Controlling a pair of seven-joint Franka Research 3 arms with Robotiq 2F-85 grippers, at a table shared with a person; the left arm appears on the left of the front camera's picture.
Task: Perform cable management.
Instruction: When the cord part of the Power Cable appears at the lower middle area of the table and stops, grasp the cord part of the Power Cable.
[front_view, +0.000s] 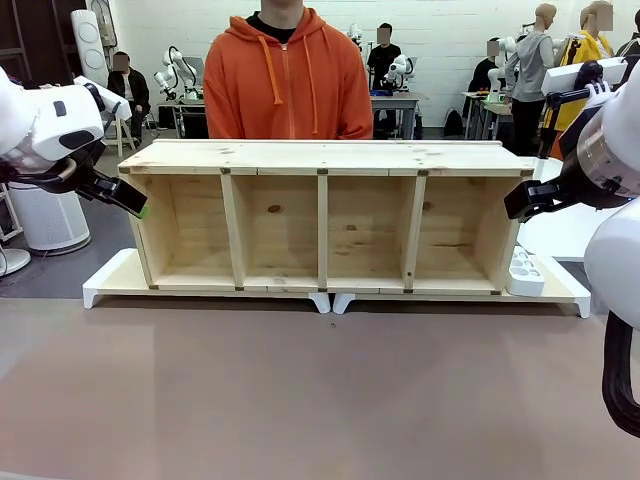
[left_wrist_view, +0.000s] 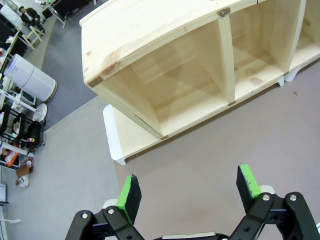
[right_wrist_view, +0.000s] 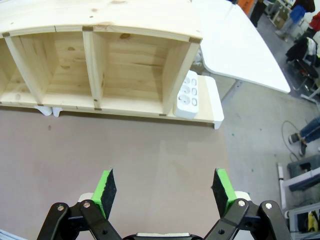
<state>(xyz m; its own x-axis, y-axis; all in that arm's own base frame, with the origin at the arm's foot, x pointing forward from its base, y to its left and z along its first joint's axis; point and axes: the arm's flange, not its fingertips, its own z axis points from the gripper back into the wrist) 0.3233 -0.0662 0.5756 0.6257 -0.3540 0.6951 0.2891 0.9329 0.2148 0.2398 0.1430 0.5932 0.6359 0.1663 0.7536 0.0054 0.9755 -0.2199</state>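
Note:
A long wooden shelf (front_view: 322, 158) with four open compartments lies across the brown table, on white boards. A white power strip (front_view: 523, 271) leans against its right end, also in the right wrist view (right_wrist_view: 187, 96). The cable itself is hidden. My left gripper (front_view: 138, 204) hovers open by the shelf's left end; in its wrist view the gripper (left_wrist_view: 189, 192) holds nothing above the table, facing the shelf (left_wrist_view: 165, 30). My right gripper (front_view: 517, 204) hangs open near the shelf's right end, and in its own view the gripper (right_wrist_view: 164, 190) is empty above the table before the shelf (right_wrist_view: 100, 20).
A person in an orange hoodie (front_view: 288, 80) stands behind the shelf. A white table (right_wrist_view: 240, 45) stands off the right end. A white cylindrical appliance (left_wrist_view: 31, 80) sits on the floor to the left. The brown tabletop (front_view: 300, 390) spreads wide in front of the shelf.

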